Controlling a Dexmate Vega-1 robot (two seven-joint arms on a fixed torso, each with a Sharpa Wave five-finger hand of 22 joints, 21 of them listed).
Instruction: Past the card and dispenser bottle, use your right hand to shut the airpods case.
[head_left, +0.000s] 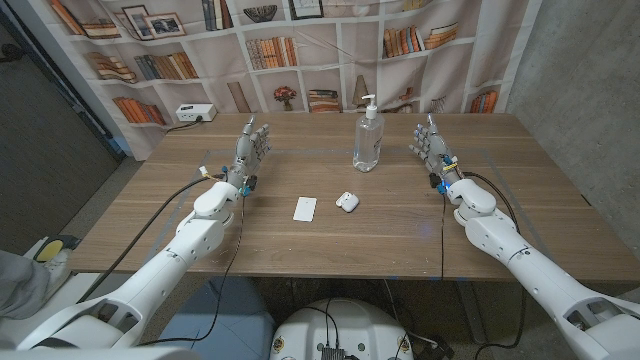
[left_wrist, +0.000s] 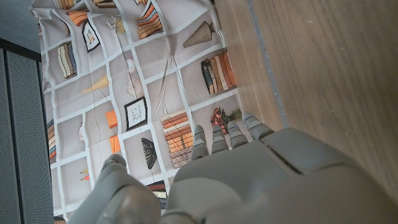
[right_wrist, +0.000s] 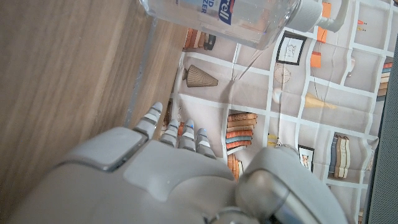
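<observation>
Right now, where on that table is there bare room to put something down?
Bare wood lies between the left hand and the dispenser bottle, also along the near edge of the table below the card and airpods case. The middle, where those three sit close, is crowded.

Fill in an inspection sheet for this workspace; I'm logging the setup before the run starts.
Surface: wooden table, bare wood with faint tape lines.
Job's things: airpods case near the table's middle, lid open; white card lying flat to its left, apart from it; dispenser bottle upright behind them.
Clutter: nothing seen.
Hands: left hand and right hand both raised with fingers apart, holding nothing, wide of the three things.
Cables: black cables run along both forearms and over the table.
Surroundings: bookshelf-print backdrop behind the table; a white power strip at the far left edge.
</observation>
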